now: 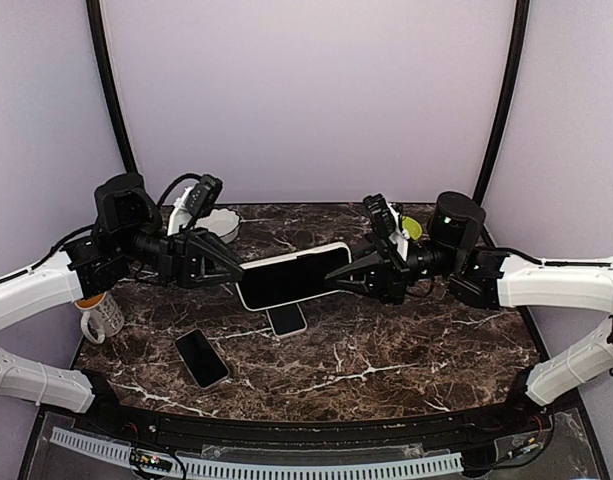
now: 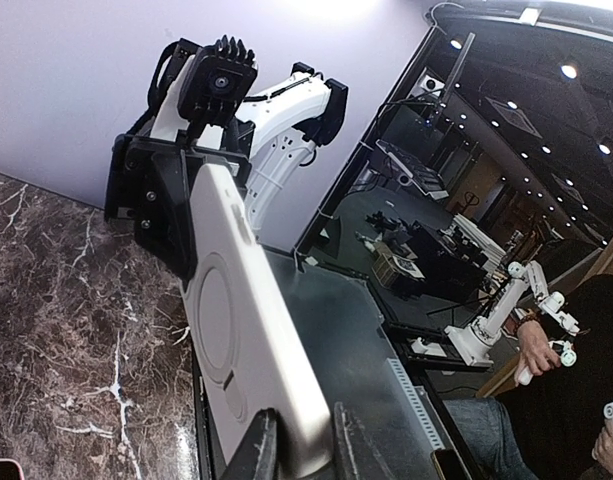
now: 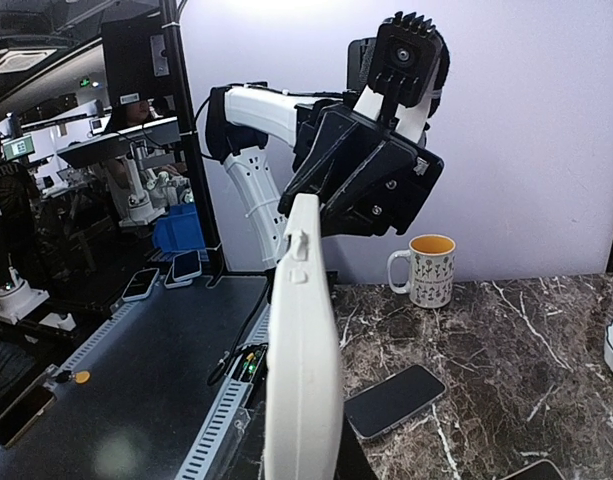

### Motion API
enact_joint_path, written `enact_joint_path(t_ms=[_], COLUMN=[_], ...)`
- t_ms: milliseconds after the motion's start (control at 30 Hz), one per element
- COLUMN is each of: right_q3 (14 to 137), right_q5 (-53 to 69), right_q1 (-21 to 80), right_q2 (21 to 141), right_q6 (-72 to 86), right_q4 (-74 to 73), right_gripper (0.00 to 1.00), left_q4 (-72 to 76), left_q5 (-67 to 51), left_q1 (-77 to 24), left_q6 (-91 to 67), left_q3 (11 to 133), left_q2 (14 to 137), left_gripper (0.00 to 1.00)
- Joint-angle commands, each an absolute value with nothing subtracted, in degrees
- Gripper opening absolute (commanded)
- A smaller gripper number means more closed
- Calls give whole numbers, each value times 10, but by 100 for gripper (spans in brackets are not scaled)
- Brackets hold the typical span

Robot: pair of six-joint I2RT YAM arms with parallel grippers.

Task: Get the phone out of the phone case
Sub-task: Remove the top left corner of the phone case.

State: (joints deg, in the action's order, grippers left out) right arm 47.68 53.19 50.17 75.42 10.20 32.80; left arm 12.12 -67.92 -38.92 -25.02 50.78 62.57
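A phone with a dark screen sits in a white case, held in the air over the middle of the table, screen facing the front. My left gripper is shut on its left end and my right gripper on its right end. The left wrist view shows the case's white back with a round ring, pinched between my left gripper's two fingers. The right wrist view shows the case's side edge with its buttons. It hides part of my left gripper.
Two bare phones lie on the marble table: one at front left and one under the held case. A flowered mug stands at the left, a white bowl at the back, and a green object behind the right wrist.
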Motion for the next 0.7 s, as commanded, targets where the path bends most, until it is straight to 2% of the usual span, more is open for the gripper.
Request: enact_joint_path(t_ms=[0, 500, 667], right_q3=[511, 522, 541], right_q5=[517, 475, 487], right_q1=[511, 522, 529], right_q2=[734, 721, 716], right_q6=[23, -77, -121], right_q4=[327, 293, 226], right_gripper=[0, 0, 0], left_q4=[140, 143, 138], left_q5=[-695, -706, -706], left_q1=[-398, -401, -402], left_q6=[-259, -273, -271], left_q3=[497, 475, 472], left_q2=[620, 631, 636], left_gripper=[17, 15, 14])
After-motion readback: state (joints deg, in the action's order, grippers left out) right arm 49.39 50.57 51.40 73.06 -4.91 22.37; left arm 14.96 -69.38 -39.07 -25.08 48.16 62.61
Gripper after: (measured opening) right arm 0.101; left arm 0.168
